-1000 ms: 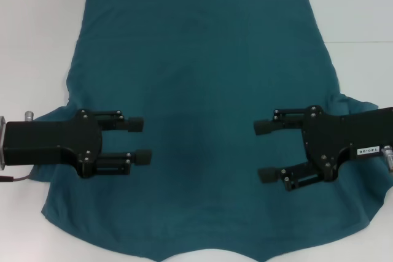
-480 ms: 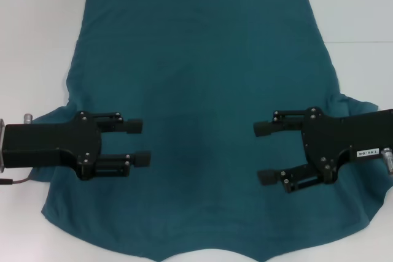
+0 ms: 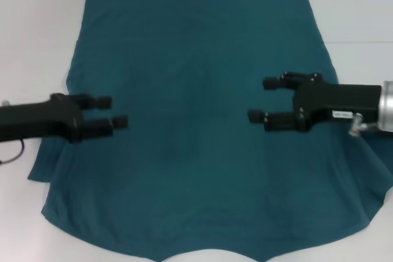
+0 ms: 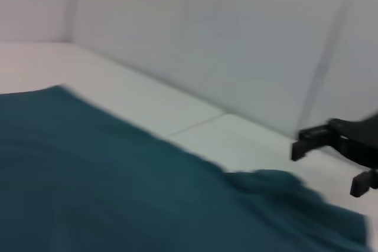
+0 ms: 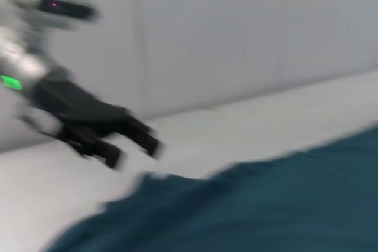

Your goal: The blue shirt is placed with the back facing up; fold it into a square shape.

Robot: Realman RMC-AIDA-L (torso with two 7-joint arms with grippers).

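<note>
Over the shirt's left side, left tool: black, fingers parted, grasping nothing, pointing inward. Right tool: over the shirt's right side, fingers likewise parted and empty, facing the left one, the two well apart. Blue shirt: dark teal, spread flat beneath both tools, covering most of the white desk. Left wrist view: right tool above the shirt's edge.

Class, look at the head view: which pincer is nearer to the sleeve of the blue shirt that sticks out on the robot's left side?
Left. The left pincer hangs just inward of that sleeve of the blue shirt; the right pincer is across the shirt, near the opposite edge.
</note>
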